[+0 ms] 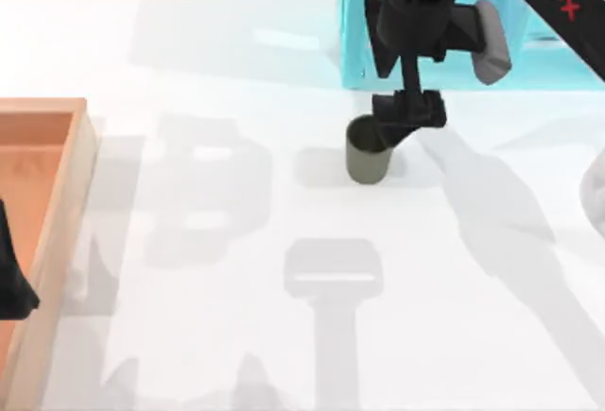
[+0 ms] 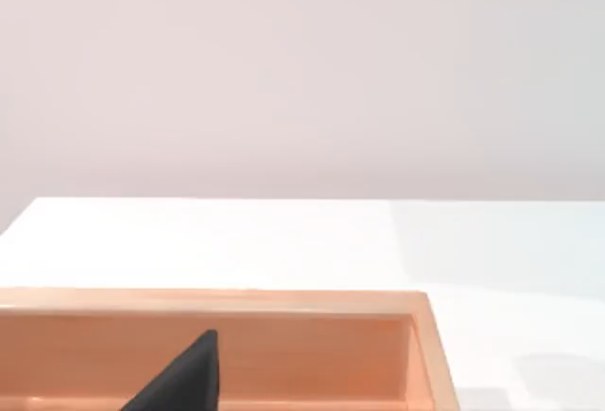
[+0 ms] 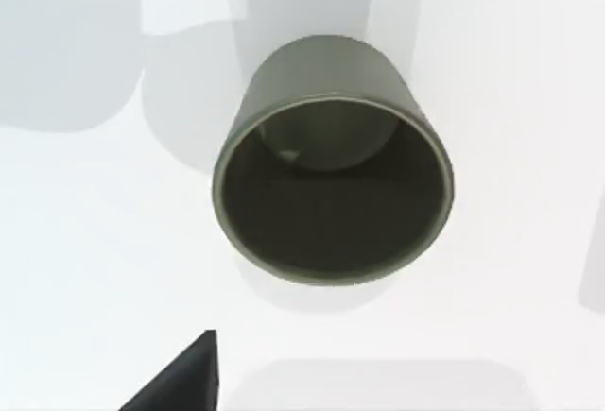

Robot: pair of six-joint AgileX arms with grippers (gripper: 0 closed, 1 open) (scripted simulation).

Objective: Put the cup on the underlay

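The cup (image 1: 369, 153) is small, dark olive-grey and handleless, and stands upright on the white table right of centre. In the right wrist view I look straight down into the cup (image 3: 331, 189). My right gripper (image 1: 408, 109) hangs just above the cup's far rim, open and holding nothing; one dark fingertip (image 3: 180, 383) shows beside the cup. My left gripper (image 1: 11, 283) is parked at the left edge over a wooden tray, with one fingertip (image 2: 184, 378) in the left wrist view. The underlay is out of view.
An orange wooden tray (image 1: 80, 161) with a raised rim lies along the table's left edge, and its rim (image 2: 284, 299) appears in the left wrist view. A turquoise shelf (image 1: 354, 24) stands at the back right, behind my right arm. Grey shadows cross the tabletop.
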